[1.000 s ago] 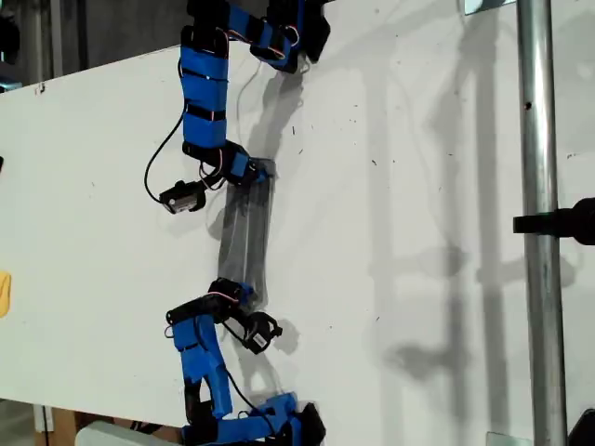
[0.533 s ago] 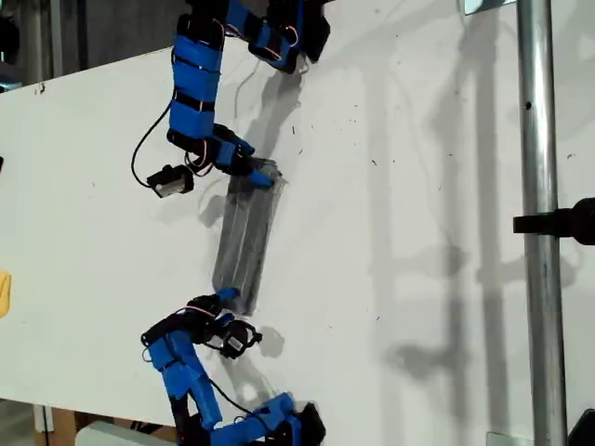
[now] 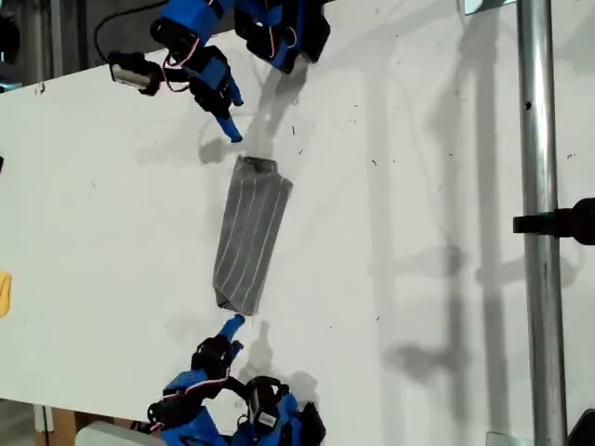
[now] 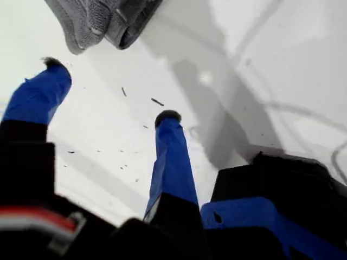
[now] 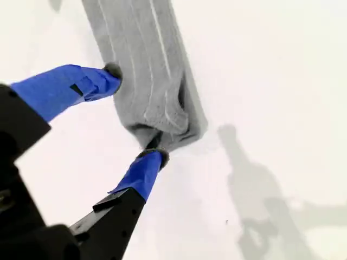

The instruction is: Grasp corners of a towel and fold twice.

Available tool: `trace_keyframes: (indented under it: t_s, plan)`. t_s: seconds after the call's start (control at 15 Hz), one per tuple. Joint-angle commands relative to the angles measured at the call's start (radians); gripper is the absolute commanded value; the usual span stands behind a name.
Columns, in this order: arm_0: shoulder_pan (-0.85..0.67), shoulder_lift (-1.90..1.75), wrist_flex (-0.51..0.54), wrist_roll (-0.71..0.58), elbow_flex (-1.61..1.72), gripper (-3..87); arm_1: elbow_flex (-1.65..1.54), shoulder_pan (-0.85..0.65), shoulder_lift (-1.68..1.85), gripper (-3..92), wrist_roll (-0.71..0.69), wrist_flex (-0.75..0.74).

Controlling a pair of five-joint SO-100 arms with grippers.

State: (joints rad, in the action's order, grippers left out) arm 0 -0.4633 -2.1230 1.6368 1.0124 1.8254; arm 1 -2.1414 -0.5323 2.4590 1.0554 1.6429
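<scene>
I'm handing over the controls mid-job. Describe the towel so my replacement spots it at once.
Start from the white table filling the exterior view. Between the two blue arms, one at that view's top edge and one at its bottom edge, lies the towel: a narrow grey folded strip with fine pale stripes running along its length. It is the only cloth on the table, and neither arm is holding it.

One towel (image 3: pixel 249 237), folded into a narrow strip. Two blue arms, each with one tool: first tool (image 4: pixel 111 92) and second tool (image 5: pixel 136 114). One white surface (image 3: pixel 418 186). One metal pole (image 3: pixel 541 223). One yellow thing (image 3: pixel 4 293) at the exterior view's left edge.
</scene>
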Motion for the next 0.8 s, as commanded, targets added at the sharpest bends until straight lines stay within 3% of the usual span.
trace_keyframes:
  t_s: [0.0,0.13,0.27,0.53,0.73]
  plan:
    - [0.175,-0.357,-0.117,0.132,0.258,19.4,-0.112,0.172,0.232,30.6,0.276,0.02]
    - [0.316,-0.718,-0.239,0.232,0.545,17.0,-0.353,0.403,0.531,29.6,0.572,-0.031]
    - [0.43,-1.273,-0.42,0.262,0.893,12.0,-0.387,0.483,0.538,35.0,0.676,-0.02]
    - [0.448,-1.358,-0.433,0.281,1.034,9.2,-0.36,0.42,0.419,46.1,0.655,-0.009]
    - [0.43,-1.358,-0.413,0.301,1.057,8.7,-0.304,0.239,0.035,49.5,0.43,-0.262]
